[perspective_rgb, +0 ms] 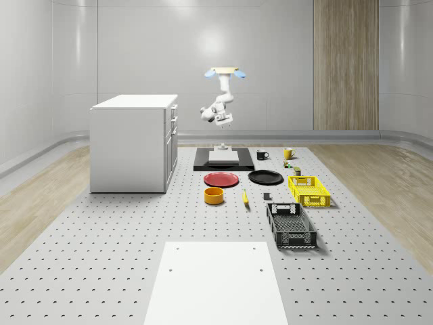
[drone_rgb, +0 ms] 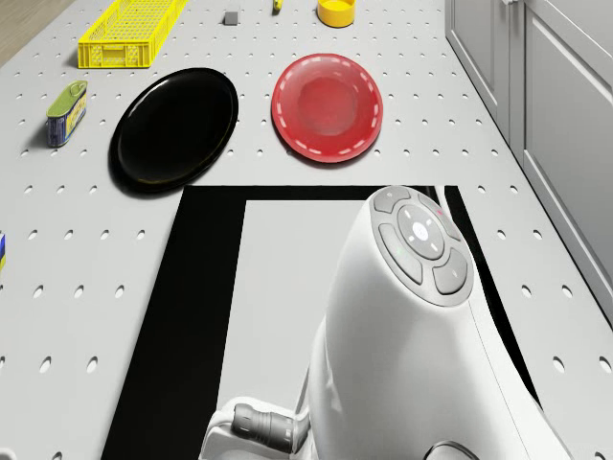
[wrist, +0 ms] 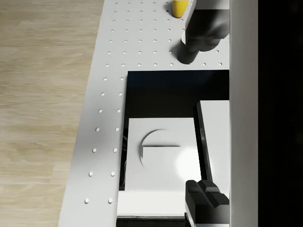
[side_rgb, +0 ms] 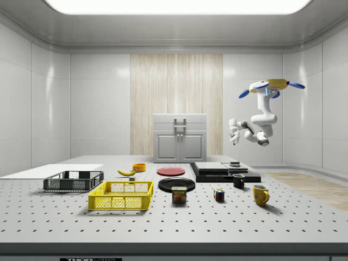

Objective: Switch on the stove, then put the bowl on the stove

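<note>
While the bowl (perspective_rgb: 214,196) sits untouched on the table, nearer than the red plate (perspective_rgb: 221,179), the stove (perspective_rgb: 200,164) lies beyond with its switch (wrist: 161,146) at the far end. The gripper (perspective_rgb: 223,122) hangs well above that switch – open or closed, I cannot tell. The drone (perspective_rgb: 226,70) hovers higher, over the stove's far edge. Any hover drift on descent could slide the gripper off the switch – or knock it into the stove.

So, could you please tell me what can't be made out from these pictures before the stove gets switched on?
- Stove surface: in the drone view, the arm covers much of it.
- Claw opening: too small in the whole-scene view to judge.
- Can label: too small to read in the whole-scene view.
- Yellow crate: cut off by the drone view's edge.
</note>
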### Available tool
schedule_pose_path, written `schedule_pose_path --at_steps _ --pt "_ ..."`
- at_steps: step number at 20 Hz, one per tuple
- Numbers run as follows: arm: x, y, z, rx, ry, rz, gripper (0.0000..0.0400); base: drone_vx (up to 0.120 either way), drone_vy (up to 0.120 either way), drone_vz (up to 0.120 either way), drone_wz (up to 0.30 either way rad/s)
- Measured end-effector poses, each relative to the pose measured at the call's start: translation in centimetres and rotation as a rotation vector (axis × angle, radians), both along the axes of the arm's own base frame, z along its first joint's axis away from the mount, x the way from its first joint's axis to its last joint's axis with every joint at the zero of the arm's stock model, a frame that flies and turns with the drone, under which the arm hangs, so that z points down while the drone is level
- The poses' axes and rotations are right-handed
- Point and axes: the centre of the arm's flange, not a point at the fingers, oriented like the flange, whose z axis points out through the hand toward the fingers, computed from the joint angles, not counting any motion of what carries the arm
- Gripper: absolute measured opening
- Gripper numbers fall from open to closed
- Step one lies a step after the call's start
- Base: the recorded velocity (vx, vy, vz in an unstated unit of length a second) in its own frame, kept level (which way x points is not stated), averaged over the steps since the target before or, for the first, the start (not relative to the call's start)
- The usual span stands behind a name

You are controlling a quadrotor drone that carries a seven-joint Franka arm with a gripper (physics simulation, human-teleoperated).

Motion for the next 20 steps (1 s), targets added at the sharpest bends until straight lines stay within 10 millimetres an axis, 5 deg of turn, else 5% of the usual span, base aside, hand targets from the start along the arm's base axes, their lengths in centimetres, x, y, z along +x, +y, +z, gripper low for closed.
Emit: schedule_pose_path --at_steps 10,20 --pt "0.0 -1.9 -0.3 -0.195 0.006 -0.005 0.04 0.0 -0.056 -0.12 0.0" --pt "0.0 -2.2 -0.4 -0.227 0.007 -0.006 0.04 0.024 0.0 -0.12 0.0"
